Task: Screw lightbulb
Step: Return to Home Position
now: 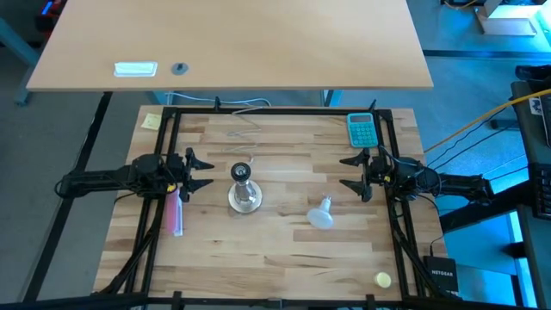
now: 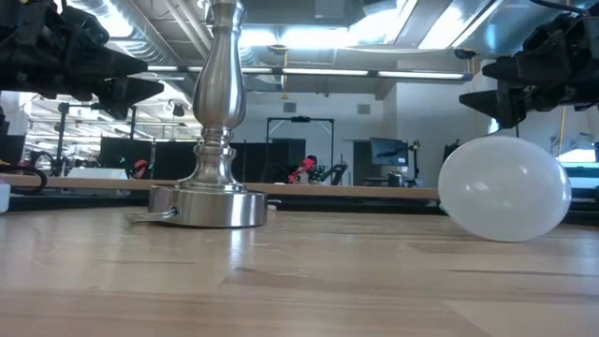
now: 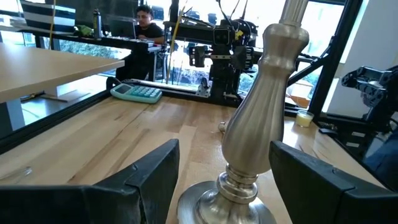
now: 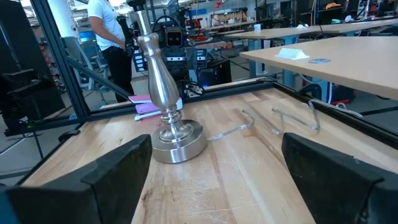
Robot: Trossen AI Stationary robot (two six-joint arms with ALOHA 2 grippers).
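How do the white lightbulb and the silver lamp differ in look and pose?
The lightbulb is frosted white and rounded; the lamp is silver metal with a slim stem. The lightbulb lies on its side; the lamp stands upright on its round base. Both rest on the wooden table.

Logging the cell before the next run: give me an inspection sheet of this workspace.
Surface: wooden table, nothing spilled.
Job's things: lightbulb lying on its side, apart from the upright silver lamp, whose socket is empty.
Clutter: calculator, pink pack, yellow note.
Tools: left tool and right tool open, empty, at opposite sides.
Cables: lamp cord lies toward the back.
Surroundings: second desk; a person beyond.
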